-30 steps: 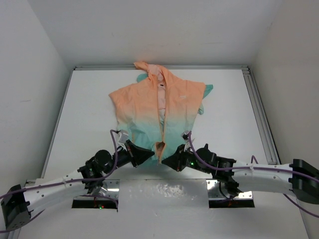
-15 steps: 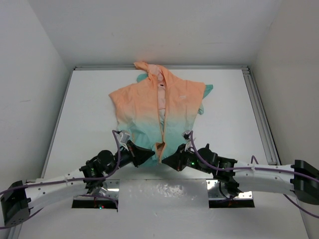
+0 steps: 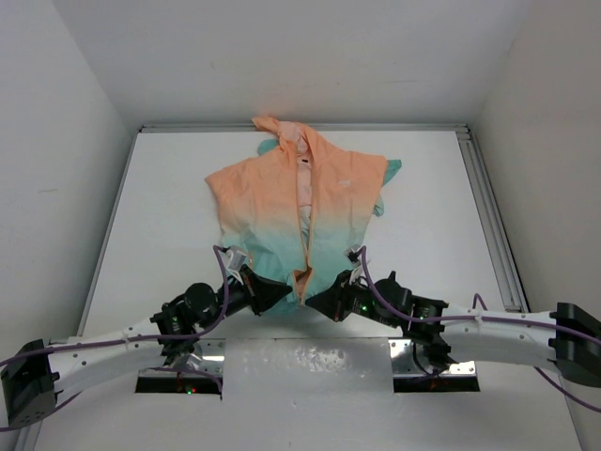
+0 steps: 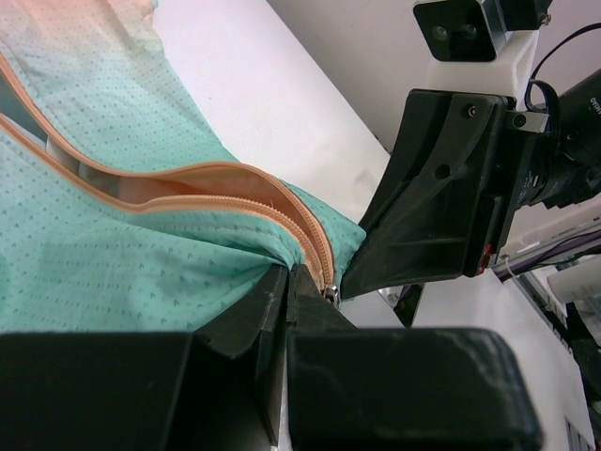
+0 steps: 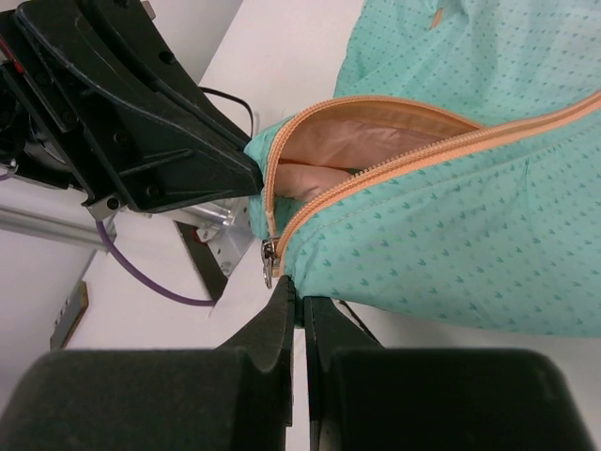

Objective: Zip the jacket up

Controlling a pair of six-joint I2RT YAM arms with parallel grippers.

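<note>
The jacket (image 3: pixel 310 202) lies on the white table with its near hem held up, hood at the far side, peach upper half and teal lower half. Its orange zipper (image 3: pixel 302 240) is open along most of the front. The metal slider (image 5: pixel 269 258) sits at the bottom hem; it also shows in the left wrist view (image 4: pixel 329 294). My left gripper (image 3: pixel 280 294) is shut on the teal hem just left of the zipper (image 4: pixel 291 274). My right gripper (image 3: pixel 316 302) is shut on the hem just right of the slider (image 5: pixel 301 289). The two grippers almost touch at the hem.
Metal mount plates (image 3: pixel 188 355) lie at the table's near edge under the arms. An aluminium rail (image 3: pixel 488 211) runs along the table's right side. White walls close in the left, right and back. Purple cables (image 3: pixel 218 272) loop over both wrists.
The left arm has barely moved. The right gripper has stayed in place. The jacket has not moved.
</note>
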